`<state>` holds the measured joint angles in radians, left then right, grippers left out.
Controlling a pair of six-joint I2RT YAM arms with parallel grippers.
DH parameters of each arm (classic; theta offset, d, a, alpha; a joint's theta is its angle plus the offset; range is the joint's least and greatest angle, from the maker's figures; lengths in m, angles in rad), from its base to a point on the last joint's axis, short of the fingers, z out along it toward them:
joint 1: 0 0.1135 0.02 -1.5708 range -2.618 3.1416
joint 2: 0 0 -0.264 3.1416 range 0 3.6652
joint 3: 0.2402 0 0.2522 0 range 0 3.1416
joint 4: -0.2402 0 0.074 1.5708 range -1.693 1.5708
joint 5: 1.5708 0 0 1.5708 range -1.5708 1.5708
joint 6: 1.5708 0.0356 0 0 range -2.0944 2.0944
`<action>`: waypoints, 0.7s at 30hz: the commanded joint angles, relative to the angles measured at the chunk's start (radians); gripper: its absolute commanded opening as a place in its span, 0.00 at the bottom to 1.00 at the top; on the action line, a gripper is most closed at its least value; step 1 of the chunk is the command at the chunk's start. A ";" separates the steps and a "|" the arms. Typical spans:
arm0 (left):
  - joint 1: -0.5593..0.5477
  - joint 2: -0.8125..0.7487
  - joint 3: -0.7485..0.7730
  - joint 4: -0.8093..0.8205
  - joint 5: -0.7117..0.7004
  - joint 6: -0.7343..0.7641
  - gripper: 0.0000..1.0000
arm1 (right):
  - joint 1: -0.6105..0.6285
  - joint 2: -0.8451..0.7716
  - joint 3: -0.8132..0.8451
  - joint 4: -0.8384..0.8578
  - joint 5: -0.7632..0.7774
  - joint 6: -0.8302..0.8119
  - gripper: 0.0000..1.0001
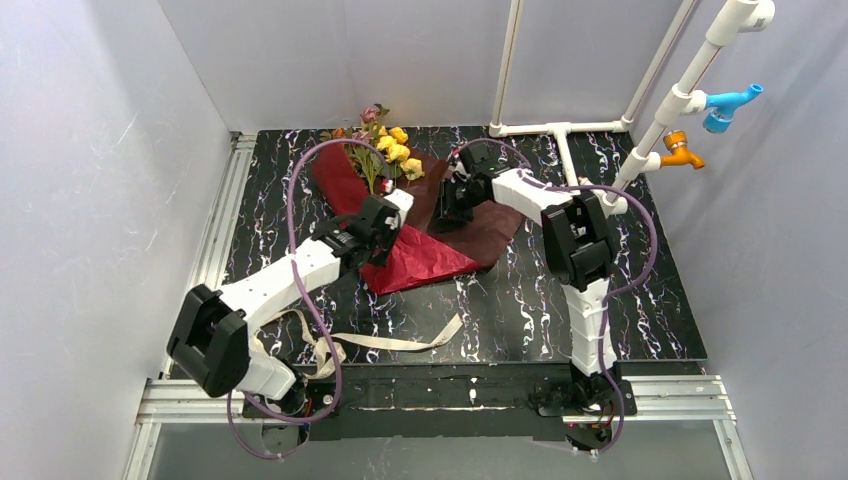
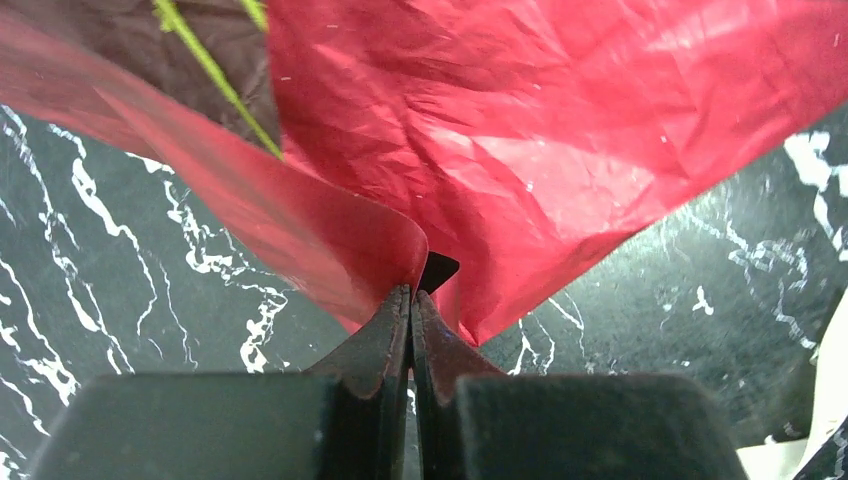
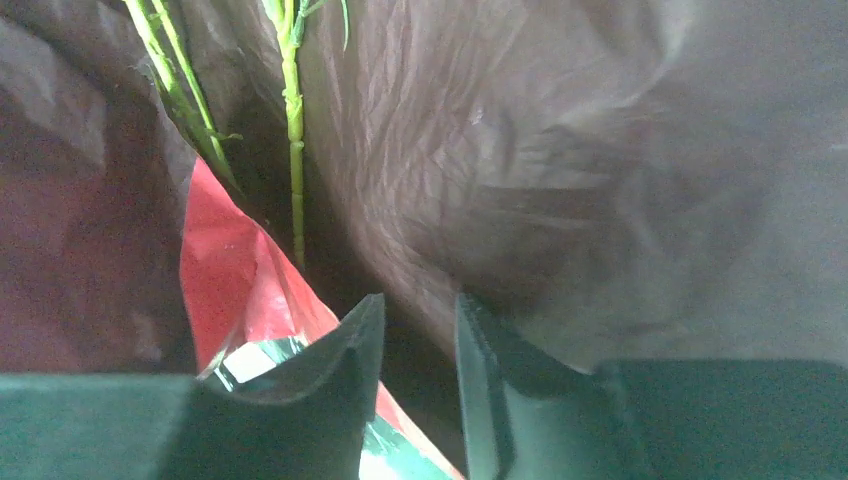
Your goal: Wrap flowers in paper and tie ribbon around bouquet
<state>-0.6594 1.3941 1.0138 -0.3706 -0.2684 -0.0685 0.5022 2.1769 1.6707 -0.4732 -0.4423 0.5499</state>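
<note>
The flowers (image 1: 392, 145) lie at the back of the table, blooms to the rear, thin green stems (image 3: 293, 150) running down onto the dark red paper (image 1: 420, 262). My left gripper (image 2: 412, 292) is shut on a lifted edge of the paper, which curls up and over from the pinch. My right gripper (image 3: 420, 300) sits low against the paper's dark, crinkled right part (image 1: 490, 225), jaws apart with a dark gap and nothing clearly held. In the overhead view, both grippers are apart over the sheet, left gripper (image 1: 395, 215) and right gripper (image 1: 445, 205). The cream ribbon (image 1: 400, 343) lies loose near the front edge.
White pipes (image 1: 560, 130) run along the back right, with a blue fitting (image 1: 730, 100) and an orange fitting (image 1: 680, 152). An aluminium rail (image 1: 215, 230) borders the left side. White walls close in on three sides. Purple cables loop over both arms.
</note>
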 commanded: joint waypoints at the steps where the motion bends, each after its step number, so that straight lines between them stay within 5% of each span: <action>1: -0.054 0.068 0.055 -0.076 0.044 0.175 0.00 | -0.072 -0.094 -0.005 0.036 -0.112 -0.039 0.51; 5: -0.099 0.150 0.101 -0.116 0.088 0.239 0.00 | -0.107 -0.130 -0.022 0.124 -0.197 -0.054 0.83; 7: -0.119 0.182 0.126 -0.133 0.082 0.262 0.00 | -0.119 -0.146 -0.037 0.173 -0.218 -0.044 0.89; 12: -0.126 0.222 0.156 -0.158 0.096 0.299 0.00 | -0.159 -0.158 -0.063 0.289 -0.261 0.016 0.98; 21: -0.128 0.236 0.135 -0.133 0.087 0.302 0.00 | -0.171 -0.152 -0.119 0.462 -0.313 0.126 0.98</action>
<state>-0.7856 1.6291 1.1343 -0.4889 -0.1894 0.2173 0.3347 2.0525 1.5803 -0.1314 -0.7155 0.6247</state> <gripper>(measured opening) 0.009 0.983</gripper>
